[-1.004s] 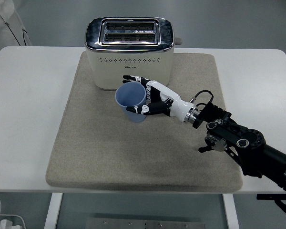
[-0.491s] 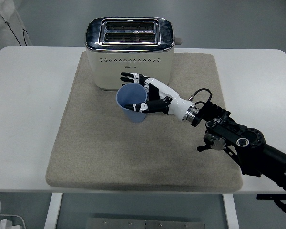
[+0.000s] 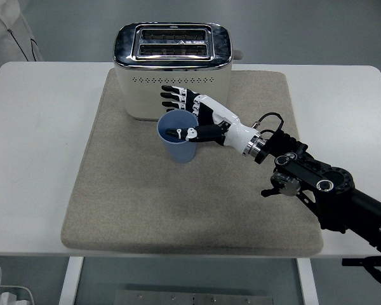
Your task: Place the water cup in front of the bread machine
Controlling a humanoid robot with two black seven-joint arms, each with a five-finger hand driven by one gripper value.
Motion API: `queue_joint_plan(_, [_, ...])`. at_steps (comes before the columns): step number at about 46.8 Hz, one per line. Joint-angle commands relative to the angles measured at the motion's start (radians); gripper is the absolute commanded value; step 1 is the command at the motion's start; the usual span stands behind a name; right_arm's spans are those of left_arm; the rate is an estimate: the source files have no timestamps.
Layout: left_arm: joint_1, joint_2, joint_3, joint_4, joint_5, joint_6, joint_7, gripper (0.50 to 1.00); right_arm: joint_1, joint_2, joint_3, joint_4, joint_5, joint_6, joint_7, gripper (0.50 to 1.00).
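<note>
Water cup (image 3: pixel 178 141) stood upright on mat (image 3: pixel 114 190), just before bread machine (image 3: pixel 173 70); right hand (image 3: pixel 193 117) spread beside rim, apparently releasing placement.

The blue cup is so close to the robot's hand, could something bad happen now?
Maybe. The right hand is spread open but its thumb looks to reach over the rim of the blue cup, so pulling away could hook the cup and tip it on the mat. The fingers also sit right against the toaster, so a careless move might bump it.
</note>
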Motion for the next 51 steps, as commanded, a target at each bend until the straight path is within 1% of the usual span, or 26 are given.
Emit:
queue_joint_plan(1, [0.000,0.000,0.000,0.000,0.000,0.000,0.000,1.000,0.000,0.000,0.004,0.000,0.001,-0.001,0.001,0.921])
queue_joint_plan(8, [0.000,0.000,0.000,0.000,0.000,0.000,0.000,1.000,0.000,-0.006,0.051,0.001,0.001,0.004,0.001,0.921])
queue_joint_plan(13, [0.000,0.000,0.000,0.000,0.000,0.000,0.000,1.000,0.000,-0.035,0.059,0.020,0.005,0.005,0.003,0.921])
queue_joint_plan(17, [0.000,0.000,0.000,0.000,0.000,0.000,0.000,1.000,-0.002,-0.051,0.073,0.035,0.015,0.025,0.003,0.921])
queue_joint_plan(25, [0.000,0.000,0.000,0.000,0.000,0.000,0.001,1.000,-0.003,-0.083,0.076,0.043,0.052,0.099,0.006,0.921])
queue_joint_plan(29, [0.000,0.000,0.000,0.000,0.000,0.000,0.000,1.000,-0.003,-0.097,0.076,0.047,0.057,0.137,0.021,0.921])
queue_joint_plan(37, [0.000,0.000,0.000,0.000,0.001,0.000,0.001,1.000,-0.005,-0.120,0.109,0.047,0.057,0.172,0.027,0.921])
queue_joint_plan(40, [0.000,0.000,-0.001,0.000,0.000,0.000,0.000,1.000,-0.005,-0.132,0.125,0.047,0.061,0.198,0.027,0.921])
queue_joint_plan(46, [0.000,0.000,0.000,0.000,0.000,0.000,0.000,1.000,-0.011,-0.196,0.163,0.047,0.072,0.267,0.040,0.921])
queue_joint_plan(51, [0.000,0.000,0.000,0.000,0.000,0.000,0.000,1.000,-0.018,-0.262,0.166,0.046,0.141,0.326,0.041,0.921])
